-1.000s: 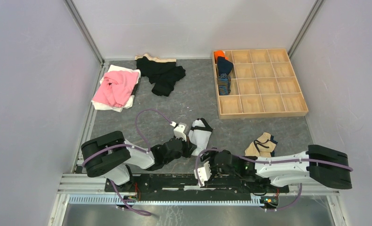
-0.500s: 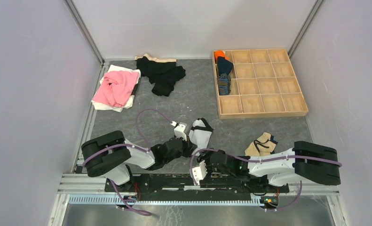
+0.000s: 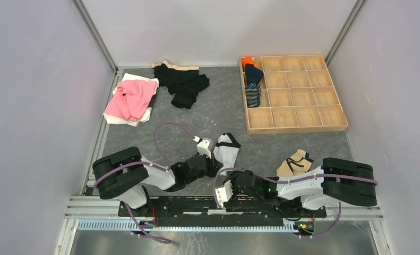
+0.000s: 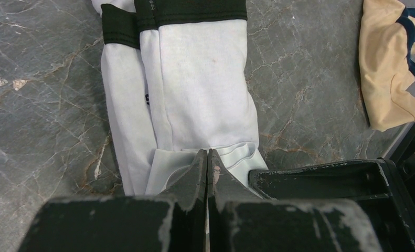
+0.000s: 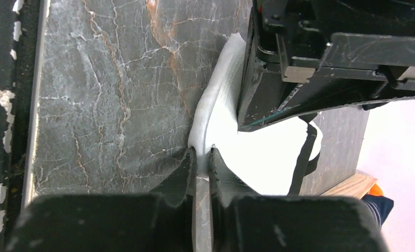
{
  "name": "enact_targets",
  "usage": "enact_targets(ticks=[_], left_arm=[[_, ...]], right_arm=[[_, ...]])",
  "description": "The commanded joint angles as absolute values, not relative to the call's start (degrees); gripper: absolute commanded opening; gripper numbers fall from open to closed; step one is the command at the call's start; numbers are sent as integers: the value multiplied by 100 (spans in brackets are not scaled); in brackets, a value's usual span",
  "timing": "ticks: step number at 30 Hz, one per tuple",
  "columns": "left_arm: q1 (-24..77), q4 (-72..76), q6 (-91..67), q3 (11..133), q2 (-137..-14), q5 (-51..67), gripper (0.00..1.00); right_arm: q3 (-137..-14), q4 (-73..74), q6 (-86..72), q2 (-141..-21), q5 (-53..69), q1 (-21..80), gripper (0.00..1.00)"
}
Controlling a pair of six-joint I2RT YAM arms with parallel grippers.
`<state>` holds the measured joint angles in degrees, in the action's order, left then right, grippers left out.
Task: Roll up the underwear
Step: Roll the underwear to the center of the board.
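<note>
left gripper (image 4: pixel 208 154): fingers pressed together, tips at the near hem of the white underwear (image 4: pixel 194 89);
right gripper (image 5: pixel 201 155): pinched the cloth's edge;
white underwear: lay folded lengthwise, lower centre of top view

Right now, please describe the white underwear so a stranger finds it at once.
Start at the wooden tray, far right on the table. From its near left corner come toward the near edge: the white underwear lies there, folded long. Unlike the tan underwear to its right, it is white with black trim.
</note>
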<state>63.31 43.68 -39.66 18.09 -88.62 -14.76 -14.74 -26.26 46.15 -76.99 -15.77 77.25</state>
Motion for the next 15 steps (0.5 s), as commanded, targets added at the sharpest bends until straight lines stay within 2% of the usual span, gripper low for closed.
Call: enact_targets(ticks=[1,2,15], left_arm=[[6276,3419,-4126,1593,-8848,-1337,2],[6271,3418,-4171,1557,-8684,-1326,2],[6267,1458,-4011,1881,-6011,-2250,2]], right_arm=[[-1371,-2514,4342,-7702,-1695,7648,4],[-1358,-2514,4236,-7623,-1627,7626,0],[-1088,-2891,2376,-6720,321,7081,0]])
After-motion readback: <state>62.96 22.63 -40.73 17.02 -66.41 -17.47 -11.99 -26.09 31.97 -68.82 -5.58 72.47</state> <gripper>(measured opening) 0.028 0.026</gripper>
